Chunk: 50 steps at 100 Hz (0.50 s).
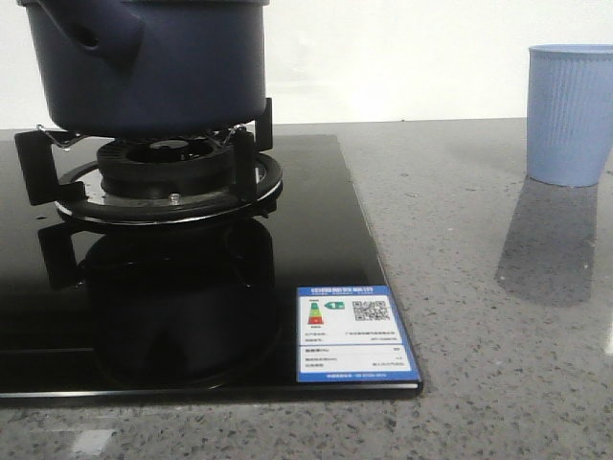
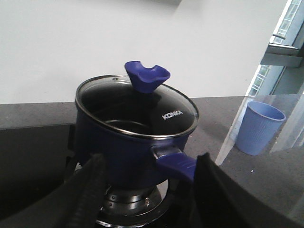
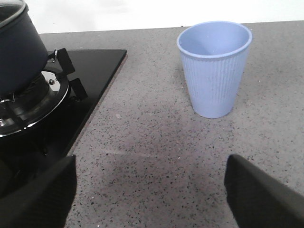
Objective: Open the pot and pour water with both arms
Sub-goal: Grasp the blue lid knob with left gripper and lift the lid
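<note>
Pot (image 2: 128, 142) sits on the burner stand (image 1: 168, 177) of a black glass hob (image 1: 316, 287), at the left of the grey stone counter (image 1: 498, 335), with its glass lid (image 2: 137, 107) still on and its stubby blue side handle (image 2: 175, 164) pointing toward the left gripper (image 2: 147, 190). That gripper is spread wide, both dark fingers (image 2: 90, 190) low in its wrist view with nothing between them, the handle just ahead of the gap. The right gripper (image 3: 149, 190) is equally wide apart and holds nothing; it hovers over bare counter with the light blue ribbed cup (image 3: 214, 66) ahead of it, well apart from the pot.

By its look the pot is rigid metal and probably heavy, more so if it holds water, which cannot be made out through the dark glass. The lid is breakable and slick at its steel rim, so the flared blue knob (image 2: 147, 78) on top is the sensible place to take it, pinched across its narrower waist and lifted straight up. The pot itself is best gripped by the side handle, close to the wall, since a hold at the tip would let the weight twist it during a pour. The cup looks thin, light and easy to knock over
</note>
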{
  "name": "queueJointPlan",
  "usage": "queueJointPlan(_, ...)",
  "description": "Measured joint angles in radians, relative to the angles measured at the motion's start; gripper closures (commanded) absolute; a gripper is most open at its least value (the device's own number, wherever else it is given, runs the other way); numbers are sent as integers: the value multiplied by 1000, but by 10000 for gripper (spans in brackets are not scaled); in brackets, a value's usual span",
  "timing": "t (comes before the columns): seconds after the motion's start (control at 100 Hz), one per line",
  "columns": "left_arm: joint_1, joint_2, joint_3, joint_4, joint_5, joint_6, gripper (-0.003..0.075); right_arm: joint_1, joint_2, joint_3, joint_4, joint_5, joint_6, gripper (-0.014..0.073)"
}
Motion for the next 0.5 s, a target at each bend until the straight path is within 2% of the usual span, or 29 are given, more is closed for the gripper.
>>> queueJointPlan(0.13,0,71,-1,-183,-1,190,308,1,0,0,0,1,0,23)
queueJointPlan(0.25,0,155,-24,-294,14,336,308,2,0,0,0,1,0,23)
queueJointPlan(0.5,0,388,-161,-350,48,477,303,2,0,0,0,2,0,23)
